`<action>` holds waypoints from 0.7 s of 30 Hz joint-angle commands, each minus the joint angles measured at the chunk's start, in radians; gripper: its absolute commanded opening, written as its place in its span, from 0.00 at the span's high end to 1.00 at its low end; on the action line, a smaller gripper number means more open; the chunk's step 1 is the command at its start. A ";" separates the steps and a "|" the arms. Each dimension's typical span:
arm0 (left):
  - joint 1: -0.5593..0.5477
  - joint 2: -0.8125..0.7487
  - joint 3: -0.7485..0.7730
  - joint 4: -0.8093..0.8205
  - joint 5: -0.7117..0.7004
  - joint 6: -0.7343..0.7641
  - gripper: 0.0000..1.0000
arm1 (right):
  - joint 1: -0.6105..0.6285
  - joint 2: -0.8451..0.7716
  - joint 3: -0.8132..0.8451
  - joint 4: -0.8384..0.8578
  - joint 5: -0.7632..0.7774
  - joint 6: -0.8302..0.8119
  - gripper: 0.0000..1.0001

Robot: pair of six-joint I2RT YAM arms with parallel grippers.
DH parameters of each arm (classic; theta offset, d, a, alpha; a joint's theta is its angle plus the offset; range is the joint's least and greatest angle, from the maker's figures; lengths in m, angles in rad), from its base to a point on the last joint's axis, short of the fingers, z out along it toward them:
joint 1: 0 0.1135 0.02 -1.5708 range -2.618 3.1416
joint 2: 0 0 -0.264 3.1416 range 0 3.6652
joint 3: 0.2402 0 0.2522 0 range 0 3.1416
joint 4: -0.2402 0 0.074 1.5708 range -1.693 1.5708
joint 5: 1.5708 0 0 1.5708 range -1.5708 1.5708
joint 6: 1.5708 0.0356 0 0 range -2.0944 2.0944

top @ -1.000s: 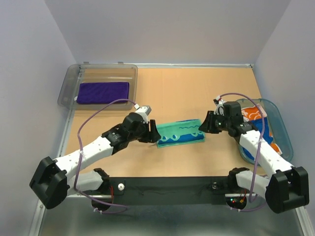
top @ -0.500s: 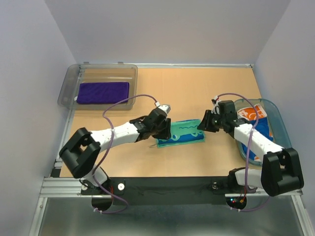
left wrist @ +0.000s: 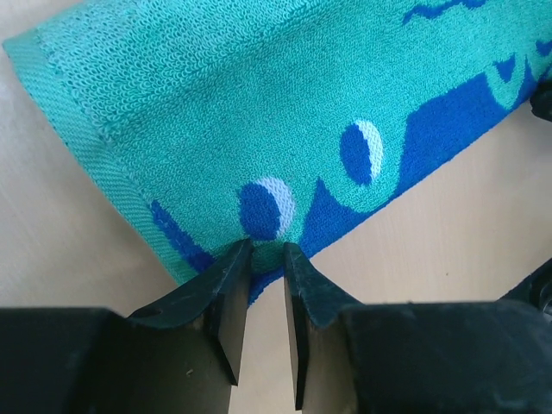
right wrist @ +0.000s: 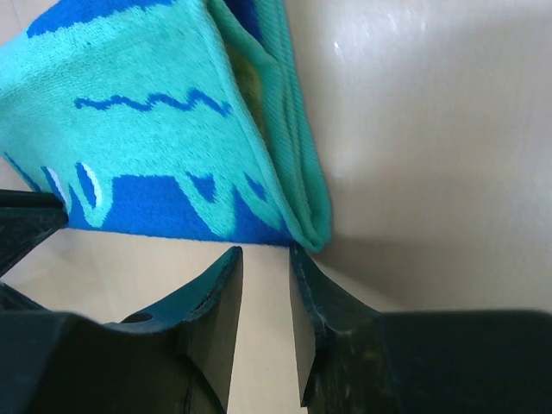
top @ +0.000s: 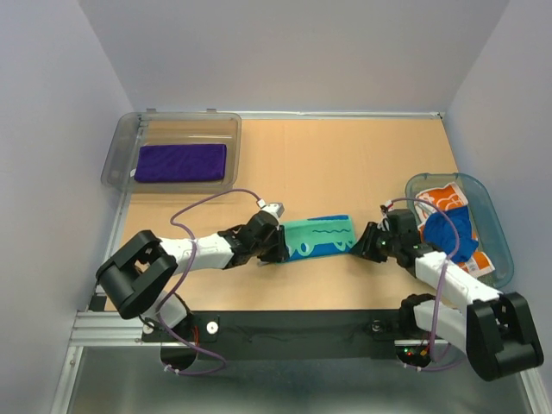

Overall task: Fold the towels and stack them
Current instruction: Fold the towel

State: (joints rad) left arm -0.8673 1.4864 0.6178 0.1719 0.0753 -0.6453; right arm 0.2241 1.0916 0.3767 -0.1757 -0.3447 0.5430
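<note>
Towel (top: 317,235), mint green with blue marks, lies folded on the counter (top: 345,164), slightly tilted. Left arm (top: 207,250) stretches low to the towel's left end; left jaws pinch its near edge. Right arm (top: 444,276) lies low at the towel's right end; right jaws narrowly apart at its corner, grip cannot be told.

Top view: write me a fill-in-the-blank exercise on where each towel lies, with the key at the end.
1. The purple towel lies in the grey ___.
2. The blue towel sits in the teal ___.
3. Between the left gripper and right gripper, the green towel lies on the ___.
Missing words: bin; basket; table.
</note>
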 commanded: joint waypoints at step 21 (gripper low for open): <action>-0.004 -0.051 -0.064 -0.087 0.014 0.003 0.64 | 0.023 0.236 -0.027 1.014 0.019 0.239 0.53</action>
State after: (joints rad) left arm -0.8688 1.4437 0.5838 0.1608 0.0925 -0.6521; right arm 0.2356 1.2423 0.4015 0.5293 -0.3866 0.7425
